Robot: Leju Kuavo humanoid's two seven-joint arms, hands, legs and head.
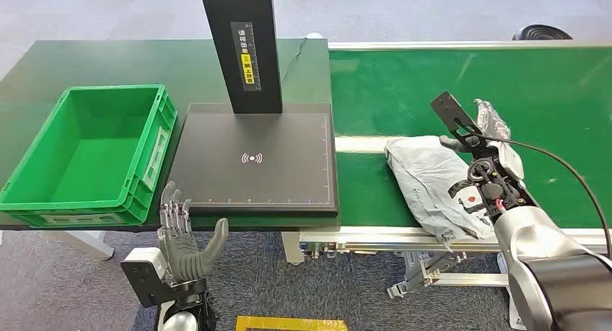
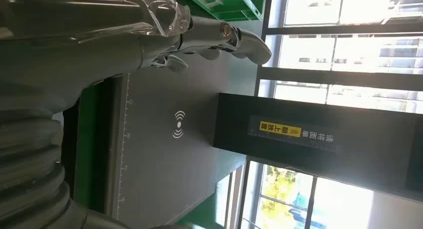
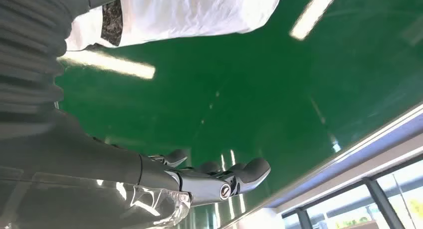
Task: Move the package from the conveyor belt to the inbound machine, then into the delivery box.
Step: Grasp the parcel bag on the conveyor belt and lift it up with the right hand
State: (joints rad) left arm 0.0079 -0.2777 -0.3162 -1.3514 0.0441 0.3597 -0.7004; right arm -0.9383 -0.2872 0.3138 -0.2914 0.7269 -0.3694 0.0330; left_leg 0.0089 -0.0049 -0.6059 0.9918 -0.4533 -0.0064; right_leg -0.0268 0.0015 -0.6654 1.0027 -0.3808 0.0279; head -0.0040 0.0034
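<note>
The package (image 1: pixel 431 183) is partly covered by the right hand (image 1: pixel 489 133) and its wrist on the conveyor belt (image 1: pixel 433 86). The inbound machine (image 1: pixel 258 158) post is cut off above the belt.

Left hand (image 2: pixel 164 44) comes in over the inbound machine (image 2: pixel 164 159), fingers (image 2: pixel 244 42) extended and apart, nothing in them. Dark flat pad under it, white wireless symbol (image 2: pixel 178 124) mid-pad, ruler ticks along one edge. Black column (image 2: pixel 319 144) rises off the pad, yellow-and-white label (image 2: pixel 299 134) on its face. Corner of the green delivery box (image 2: pixel 229 2) just past the fingertips. Bright windows (image 2: pixel 344 39) behind.
</note>
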